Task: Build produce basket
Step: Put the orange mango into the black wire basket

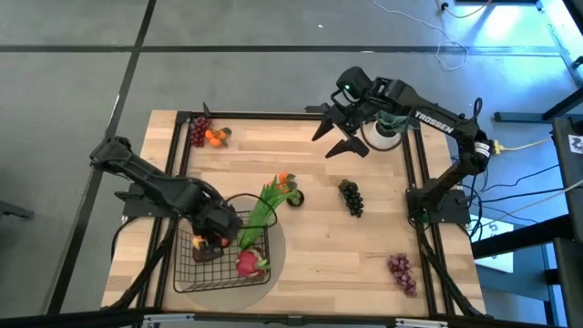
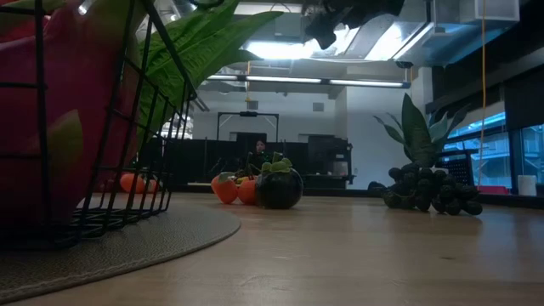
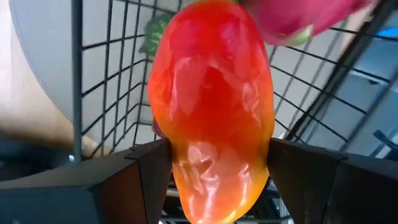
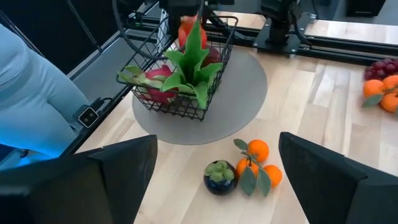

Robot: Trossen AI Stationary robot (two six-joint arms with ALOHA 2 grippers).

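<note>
Mango (image 3: 211, 112), glossy red fading to orange, fills the left wrist view, pinched between the left gripper (image 1: 211, 239) fingers above the basket (image 1: 187, 273), likely about to be set down. Basket sits at 7 o'clock on the table, holding dragon fruit (image 1: 248, 264) and leafy stalks (image 1: 264, 208). Right gripper (image 1: 339, 135) hovers wide open, holding nothing, at 1 o'clock, waiting.

Your left gripper (image 1: 214, 239) is above the basket (image 1: 187, 273) with the pink dragon fruit (image 1: 248, 264). Your right gripper (image 1: 333, 138) hangs spread at the desk's (image 1: 319, 246) far edge, dark grapes (image 1: 352, 197) lying nearer.
</note>
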